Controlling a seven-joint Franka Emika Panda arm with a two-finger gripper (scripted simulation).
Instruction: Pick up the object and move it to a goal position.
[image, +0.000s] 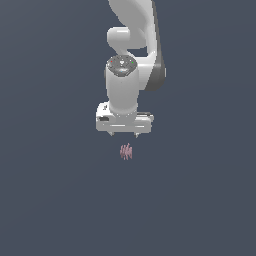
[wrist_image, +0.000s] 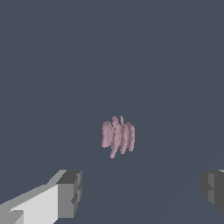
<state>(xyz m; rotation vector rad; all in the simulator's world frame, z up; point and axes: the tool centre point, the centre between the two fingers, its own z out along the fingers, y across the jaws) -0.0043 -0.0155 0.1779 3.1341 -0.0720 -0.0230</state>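
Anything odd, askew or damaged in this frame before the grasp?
Nothing stands out. The pink object lies alone on the plain grey surface, intact, below the open tool, whose fingers are spread apart without touching it.

The arm (image: 131, 45) is glossy white, built of rounded, bulbous segments, with a dark grey band along one side. A round dark grey cap (image: 121, 65) with small red and green marks tops the wrist cylinder. Below it sits a wide, boxy white hand. The gripper (image: 125, 135) has short fingers; in the wrist view the fingers (wrist_image: 69, 192) show white bodies with grey, ridged block tips.
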